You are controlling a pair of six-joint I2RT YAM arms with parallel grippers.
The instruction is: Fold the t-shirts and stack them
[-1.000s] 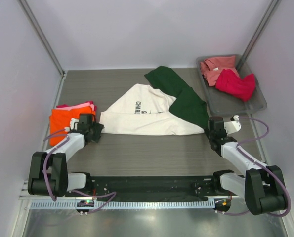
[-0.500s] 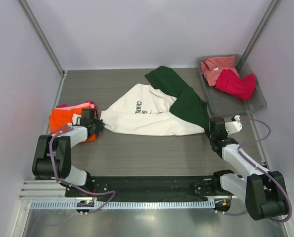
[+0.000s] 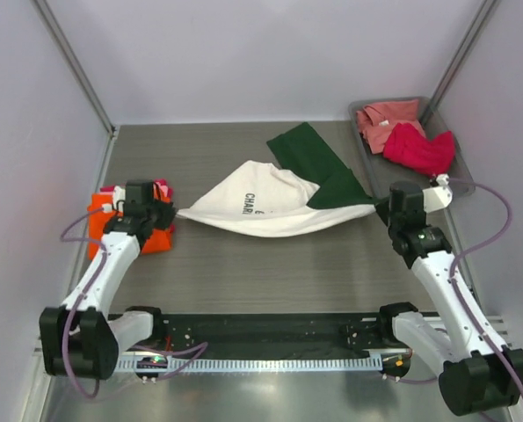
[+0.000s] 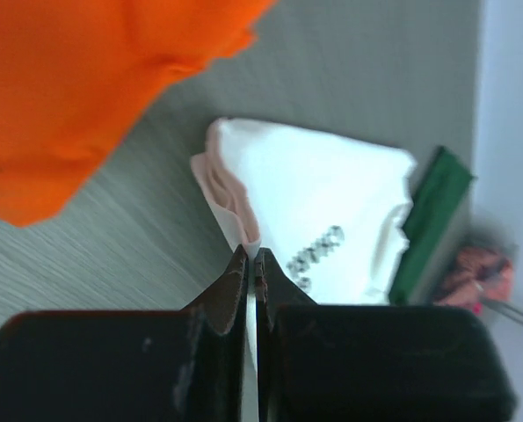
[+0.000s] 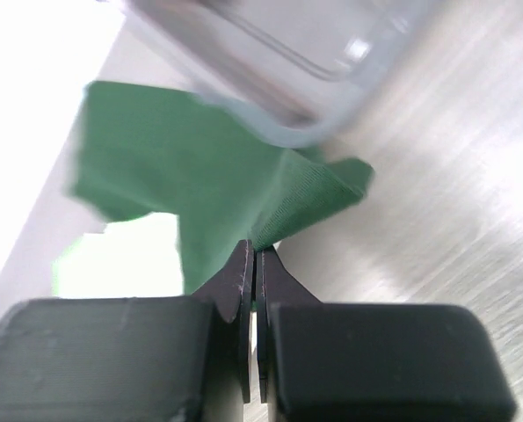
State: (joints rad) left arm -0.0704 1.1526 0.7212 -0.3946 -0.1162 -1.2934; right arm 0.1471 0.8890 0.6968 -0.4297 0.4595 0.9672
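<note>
A cream t-shirt (image 3: 270,204) with dark green sleeves (image 3: 314,156) and black lettering lies mostly on the table between both arms, its ends lifted. My left gripper (image 3: 168,214) is shut on its left cream corner (image 4: 243,224). My right gripper (image 3: 381,207) is shut on the green sleeve edge (image 5: 287,207) at the shirt's right end. A folded orange t-shirt (image 3: 103,224) with a pink one (image 3: 162,186) under it lies at the left, beside and partly under the left arm. A salmon t-shirt (image 3: 382,119) and a crimson one (image 3: 419,148) sit in the tray.
A grey tray (image 3: 454,185) stands at the back right, close behind the right gripper; its clear rim (image 5: 270,70) shows in the right wrist view. White walls enclose the table on three sides. A black mat (image 3: 261,330) lies along the near edge.
The left gripper closed on the shirt's left corner. Both arms rose, lifting the cream shirt's ends off the table; the far sleeve slid nearer.
</note>
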